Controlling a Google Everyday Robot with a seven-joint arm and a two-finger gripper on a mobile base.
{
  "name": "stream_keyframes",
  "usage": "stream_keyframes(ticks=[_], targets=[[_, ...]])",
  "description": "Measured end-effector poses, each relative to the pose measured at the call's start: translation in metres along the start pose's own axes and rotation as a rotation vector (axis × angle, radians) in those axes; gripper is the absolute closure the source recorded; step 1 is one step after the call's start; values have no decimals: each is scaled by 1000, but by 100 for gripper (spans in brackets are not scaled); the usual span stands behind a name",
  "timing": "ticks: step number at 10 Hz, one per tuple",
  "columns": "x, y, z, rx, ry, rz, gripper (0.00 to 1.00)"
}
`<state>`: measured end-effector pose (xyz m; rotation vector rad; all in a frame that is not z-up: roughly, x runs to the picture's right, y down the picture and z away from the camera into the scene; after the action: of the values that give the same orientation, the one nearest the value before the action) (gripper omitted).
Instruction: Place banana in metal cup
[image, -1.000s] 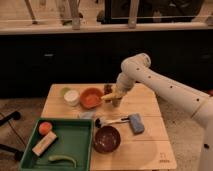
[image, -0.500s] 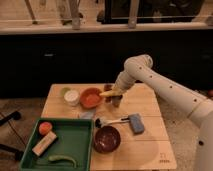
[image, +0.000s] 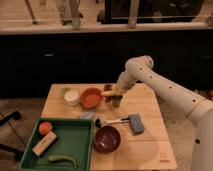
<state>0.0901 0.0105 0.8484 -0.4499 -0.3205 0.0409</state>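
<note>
Camera view: jaws (image: 114, 93), banana (image: 108, 92) mid-table.

Gripper (image: 114, 93) is hovering at the back of the wooden table (image: 150, 135), holding the banana (image: 108, 92) just right of the orange bowl (image: 90, 98). A dark bowl (image: 107, 139) is sitting beside the green tray (image: 80, 145).

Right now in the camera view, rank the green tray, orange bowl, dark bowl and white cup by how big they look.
1. Green rectangular tray
2. Dark round bowl, nearer the camera, and orange round bowl: alike
3. White round cup

The claw holds the small yellow banana beside the orange bowl.
</note>
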Motion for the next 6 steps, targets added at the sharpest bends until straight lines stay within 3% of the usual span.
stream_keyframes(ticks=[5,6], targets=[[25,-3,-3,-15,-31,71,97],[28,-3,-2,-37,-36,78,89]])
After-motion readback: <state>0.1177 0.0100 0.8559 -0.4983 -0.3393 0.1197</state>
